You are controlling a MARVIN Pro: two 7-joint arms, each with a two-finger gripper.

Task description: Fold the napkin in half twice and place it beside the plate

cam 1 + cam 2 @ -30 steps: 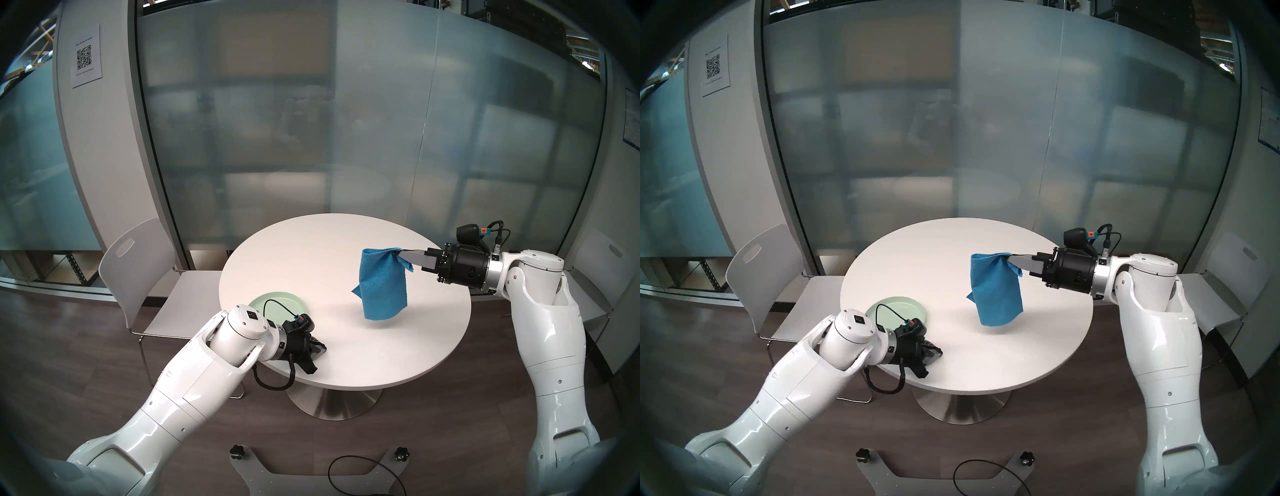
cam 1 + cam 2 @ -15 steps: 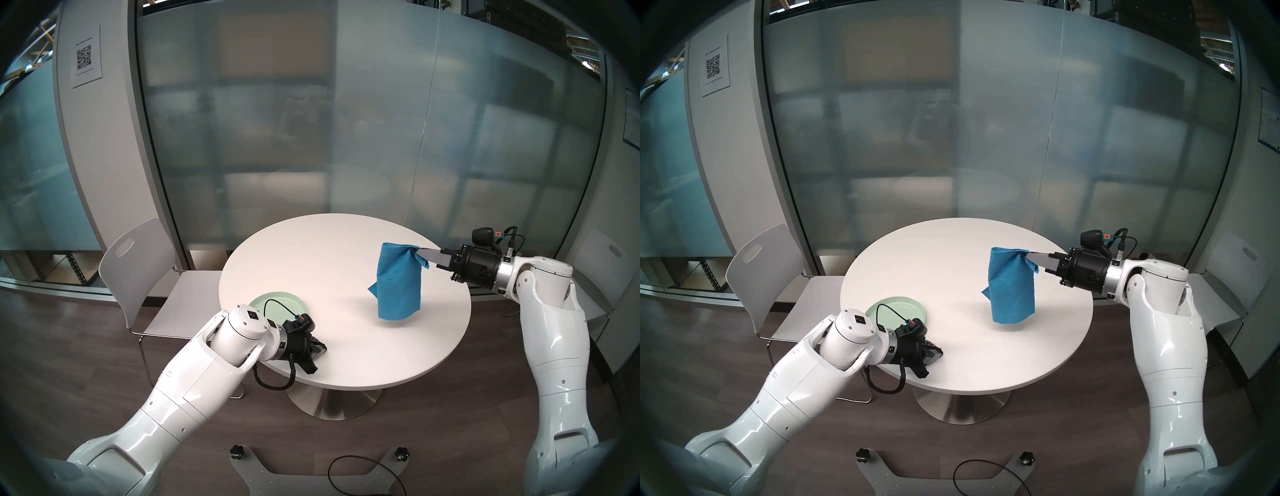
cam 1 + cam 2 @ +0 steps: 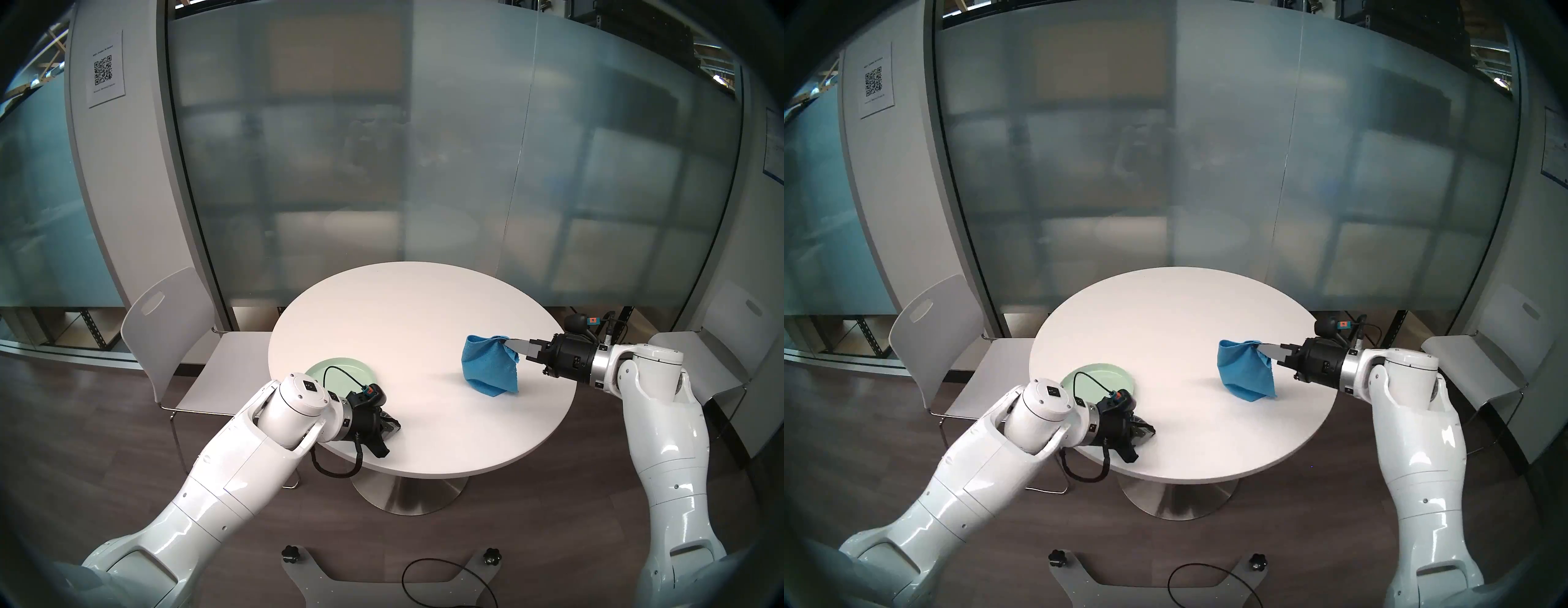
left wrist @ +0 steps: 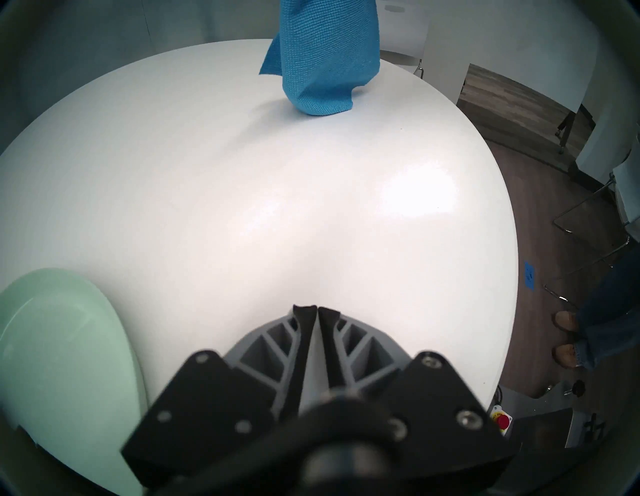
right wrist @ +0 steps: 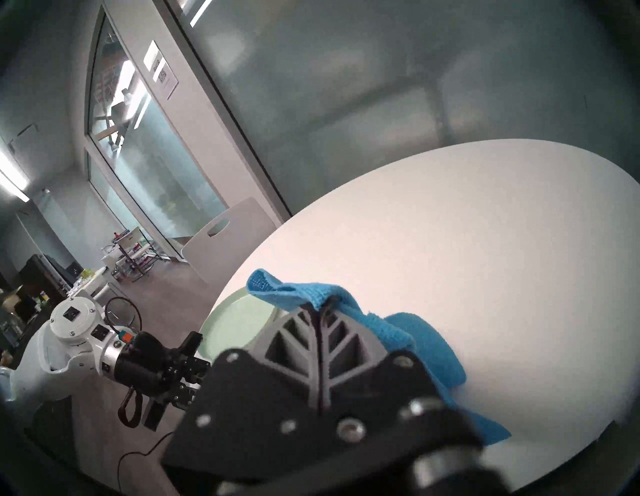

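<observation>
Currently: right gripper (image 3: pixel 511 341) jaws pinched on top edge of napkin (image 3: pixel 490 365), over right side of table (image 3: pixel 382 305). Napkin bunched, hanging, lower end sagging onto or just above tabletop, can't tell contact. Left gripper (image 4: pixel 317 308) low over near-left table edge, jaws pressed nearly together, narrow slit between, nothing held. Plate (image 3: pixel 339 367) flat on table, left side, just behind left wrist, visible part bare, partly hidden by wrist and cable. Well apart from napkin.
</observation>
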